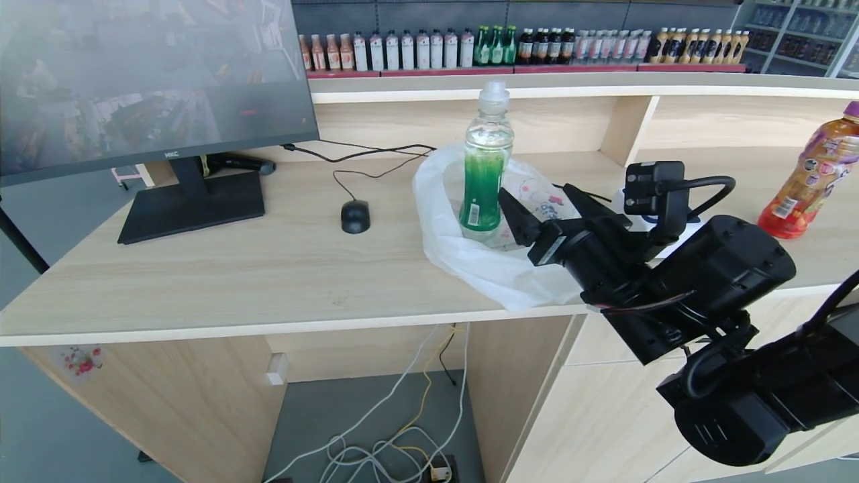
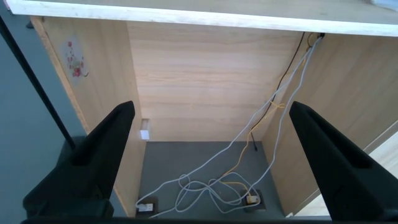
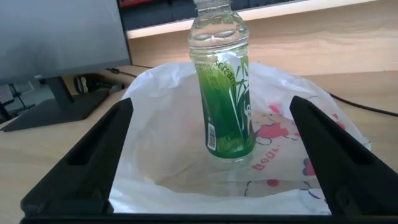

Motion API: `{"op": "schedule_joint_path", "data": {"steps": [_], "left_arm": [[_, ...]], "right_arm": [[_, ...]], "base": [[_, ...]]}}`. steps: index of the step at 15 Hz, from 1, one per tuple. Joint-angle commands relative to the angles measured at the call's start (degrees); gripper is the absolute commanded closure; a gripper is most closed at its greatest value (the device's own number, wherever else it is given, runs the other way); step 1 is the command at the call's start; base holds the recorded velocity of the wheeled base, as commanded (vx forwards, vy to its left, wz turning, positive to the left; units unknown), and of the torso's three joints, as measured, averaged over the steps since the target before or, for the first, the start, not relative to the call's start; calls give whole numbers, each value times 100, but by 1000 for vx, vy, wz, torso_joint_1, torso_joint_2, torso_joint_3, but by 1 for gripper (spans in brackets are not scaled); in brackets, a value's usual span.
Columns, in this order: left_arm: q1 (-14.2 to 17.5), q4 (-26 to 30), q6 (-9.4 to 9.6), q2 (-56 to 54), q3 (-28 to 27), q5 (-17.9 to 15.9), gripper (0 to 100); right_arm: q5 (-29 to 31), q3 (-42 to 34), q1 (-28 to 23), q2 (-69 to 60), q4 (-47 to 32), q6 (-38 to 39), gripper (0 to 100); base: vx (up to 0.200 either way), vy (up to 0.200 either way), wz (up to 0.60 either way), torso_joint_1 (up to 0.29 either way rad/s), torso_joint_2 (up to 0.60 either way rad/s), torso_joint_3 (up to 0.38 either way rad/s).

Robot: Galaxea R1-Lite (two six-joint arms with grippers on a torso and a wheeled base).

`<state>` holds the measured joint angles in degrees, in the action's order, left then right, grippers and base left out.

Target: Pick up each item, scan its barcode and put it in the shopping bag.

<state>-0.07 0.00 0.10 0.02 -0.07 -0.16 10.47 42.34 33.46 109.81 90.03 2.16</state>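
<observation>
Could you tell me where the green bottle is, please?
In the head view, the green bottle stands on the white bag, right of the mouse, before the right gripper.

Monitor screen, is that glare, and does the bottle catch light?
Head view: the monitor shows pale reflections across its dark screen. Right wrist view: the green bottle has bright highlights on its clear upper part.
</observation>
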Motion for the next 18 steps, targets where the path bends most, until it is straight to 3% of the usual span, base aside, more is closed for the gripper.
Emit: {"op": "schedule_joint_path", "data": {"steps": [1,18], "left_arm": [[7,0,-1,-2,-1,-2,0],[7,-18,-54,-2,7,7,0]], "right_arm": [[8,-15,20,31,-3,4,0],[16,-121,143,-118,-3,13,0]], "base": [[0,-200,0,7,2,2],[0,-200,0,7,4,2]]}}
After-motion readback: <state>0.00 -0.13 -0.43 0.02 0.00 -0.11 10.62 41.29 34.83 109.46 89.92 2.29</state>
